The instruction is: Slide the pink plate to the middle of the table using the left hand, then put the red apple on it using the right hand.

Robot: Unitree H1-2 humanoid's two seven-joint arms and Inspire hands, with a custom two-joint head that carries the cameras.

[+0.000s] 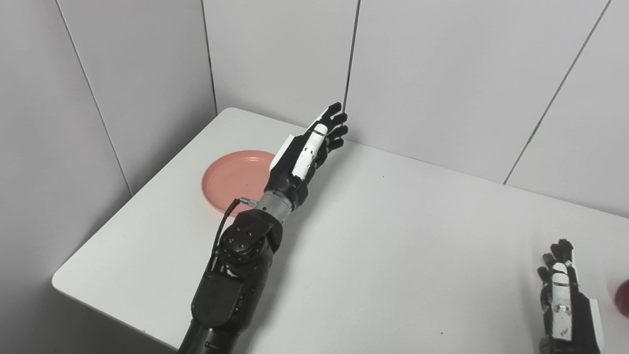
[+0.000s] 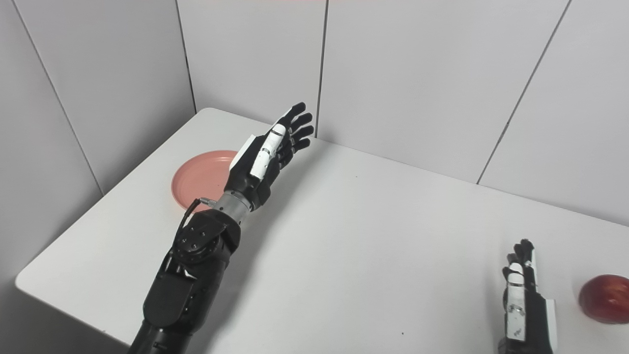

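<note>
The pink plate (image 1: 233, 179) lies flat near the table's far left corner. My left hand (image 1: 307, 150) is raised above the table just right of the plate, fingers stretched out and apart, holding nothing; its wrist covers the plate's right rim. The red apple (image 2: 604, 298) sits at the right edge of the table, only a sliver of the red apple (image 1: 623, 298) showing in the left eye view. My right hand (image 2: 523, 295) rests low at the front right, just left of the apple, fingers extended, not touching it.
The white table (image 1: 393, 246) is bordered by grey wall panels (image 1: 442, 73) at the back and left. Its front left corner (image 1: 59, 282) and front edge lie close to my left forearm (image 1: 236, 275).
</note>
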